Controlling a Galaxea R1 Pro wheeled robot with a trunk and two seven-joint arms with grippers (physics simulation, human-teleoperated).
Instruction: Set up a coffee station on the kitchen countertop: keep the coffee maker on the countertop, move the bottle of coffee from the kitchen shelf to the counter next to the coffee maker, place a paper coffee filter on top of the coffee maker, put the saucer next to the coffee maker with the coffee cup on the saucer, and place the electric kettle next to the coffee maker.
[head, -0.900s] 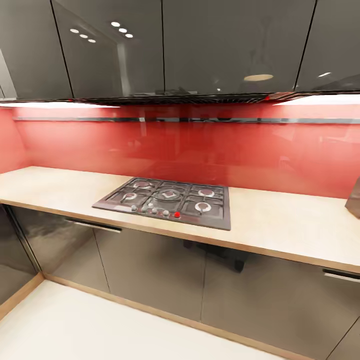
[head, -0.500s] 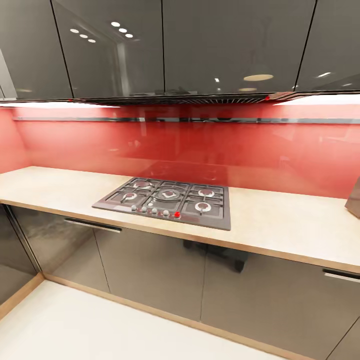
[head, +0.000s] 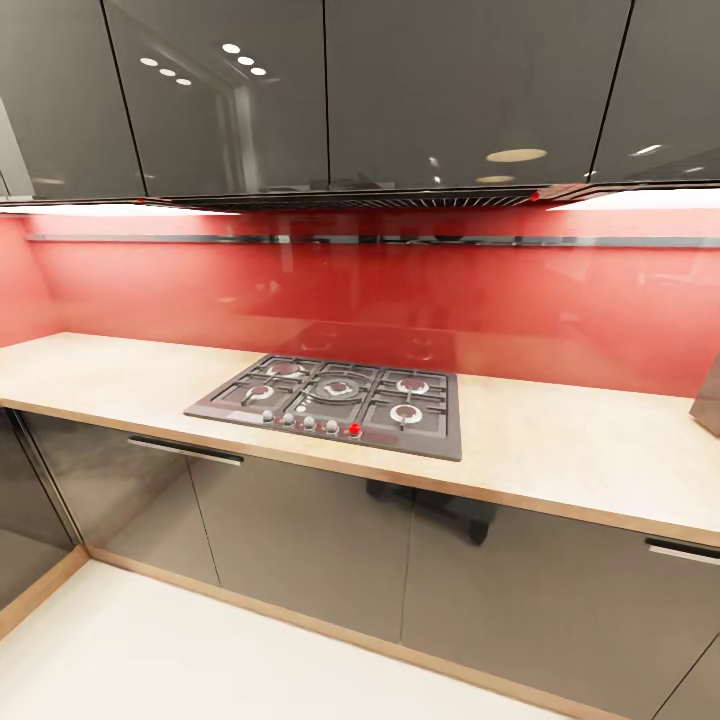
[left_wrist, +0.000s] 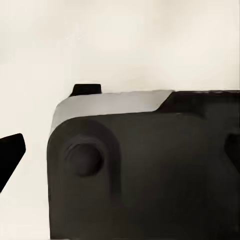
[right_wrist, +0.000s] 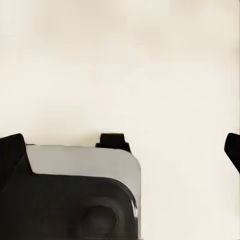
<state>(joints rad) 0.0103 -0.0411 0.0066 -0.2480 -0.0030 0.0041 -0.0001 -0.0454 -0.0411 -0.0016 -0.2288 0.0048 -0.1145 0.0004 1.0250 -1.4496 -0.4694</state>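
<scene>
head view shows the long light beige wood-grain countertop (head: 560, 450) with a dark gas hob (head: 335, 400); both grippers are open and empty, so i'd drive on slowly, scanning for the station items.

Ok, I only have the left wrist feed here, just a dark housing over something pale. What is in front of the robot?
Observer: The head view shows the countertop running across the picture, with a gas hob set into it.
Operator: Any coffee things on it?
Observer: None that I can name. A brownish object is cut off at the right edge of the head view, too little of it to identify.
Operator: And the right gripper?
Observer: In the right wrist view the right gripper has a dark fingertip at each side edge, wide apart, and they grip nothing.
</scene>
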